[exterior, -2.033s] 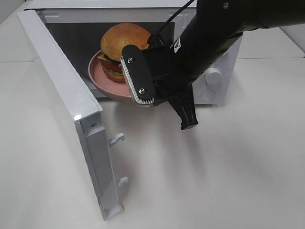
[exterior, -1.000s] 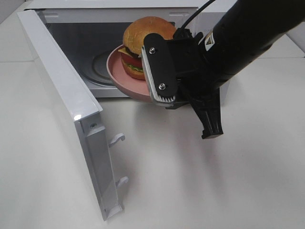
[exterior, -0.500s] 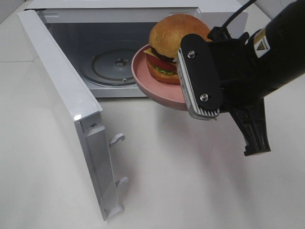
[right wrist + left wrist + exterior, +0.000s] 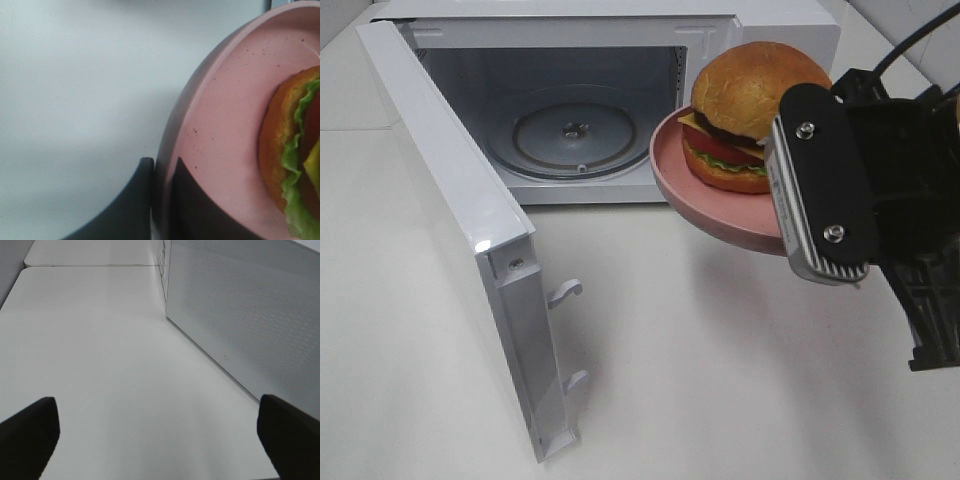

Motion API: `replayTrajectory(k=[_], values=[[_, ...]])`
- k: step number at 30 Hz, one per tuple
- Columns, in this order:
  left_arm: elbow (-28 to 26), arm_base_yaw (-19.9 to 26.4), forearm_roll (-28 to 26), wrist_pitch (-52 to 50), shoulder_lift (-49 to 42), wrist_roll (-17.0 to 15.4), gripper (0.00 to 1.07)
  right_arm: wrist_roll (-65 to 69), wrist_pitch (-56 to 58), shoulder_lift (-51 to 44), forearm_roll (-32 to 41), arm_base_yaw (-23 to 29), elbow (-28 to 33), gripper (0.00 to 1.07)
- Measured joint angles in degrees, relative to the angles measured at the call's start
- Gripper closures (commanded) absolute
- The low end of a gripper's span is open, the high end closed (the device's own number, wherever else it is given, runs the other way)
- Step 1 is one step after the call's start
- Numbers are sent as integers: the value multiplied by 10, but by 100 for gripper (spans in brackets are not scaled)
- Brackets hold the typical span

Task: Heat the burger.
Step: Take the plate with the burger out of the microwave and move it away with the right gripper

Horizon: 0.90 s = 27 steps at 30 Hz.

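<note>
Burger, domed glossy bun over ruffled lettuce, sits on a smooth round pink plate. Right gripper pinches the plate's rim, burger just beside it; left gripper spread wide.

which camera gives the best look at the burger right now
The exterior high view: the whole burger shows there, bun on top, sitting on the pink plate held beside the open microwave. The right wrist view catches only its edge, lettuce and bottom bun. The left wrist view shows none of it.
</note>
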Motion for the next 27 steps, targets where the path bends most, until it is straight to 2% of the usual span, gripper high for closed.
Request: replayTrajectory(k=[8,18,21,23,27], values=[[0,0,0,0,0,0,4,48,5,-35,-27,-7,23,107],[0,0,0,0,0,0,4,159,33,-50,-84,-73,39,107],[0,0,0,0,0,0,4,167,32,-50,-88,-77,39,107],[0,0,0,0,0,0,4,209,28,-52,-105,-103,50,107],[0,0,0,0,0,0,4,239,25,-52,-119,-121,64,107]])
